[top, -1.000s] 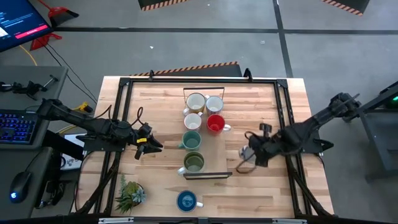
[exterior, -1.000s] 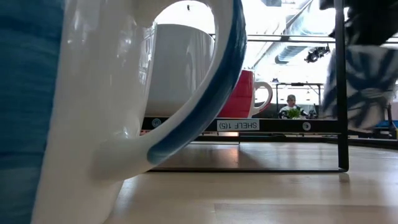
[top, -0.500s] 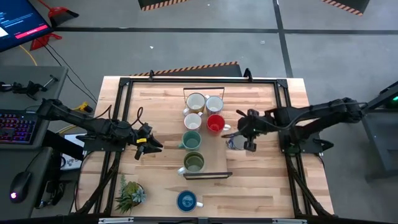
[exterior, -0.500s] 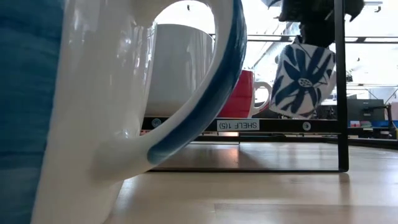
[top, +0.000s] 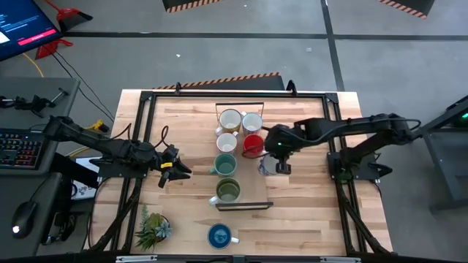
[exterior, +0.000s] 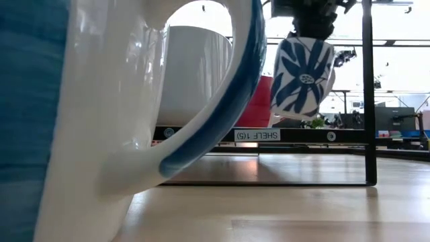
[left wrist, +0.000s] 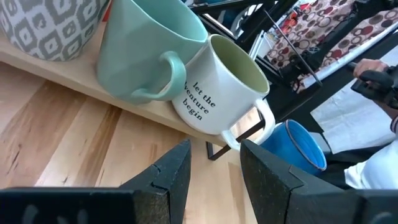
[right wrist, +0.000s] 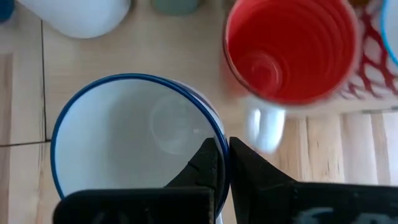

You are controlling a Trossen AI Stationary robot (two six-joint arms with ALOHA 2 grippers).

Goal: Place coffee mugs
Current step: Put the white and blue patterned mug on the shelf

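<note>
Mugs sit in two rows on a low black-framed shelf (top: 256,206) at mid-table: two cream ones at the far end, then a white mug and the red mug (top: 253,145), then teal (top: 224,164) and olive (top: 227,190) in the left row only, so the right row has free spots nearer than the red one. The blue mug (top: 219,235) stands off the shelf at the near edge. A white blue-flowered mug (exterior: 302,78) hangs in the air just right of the red mug, pinched by its rim in the closed right gripper (right wrist: 222,163), likely so it can drop upright into a free spot. The left gripper (top: 175,169), fingers spread and empty, waits left of the shelf.
</note>
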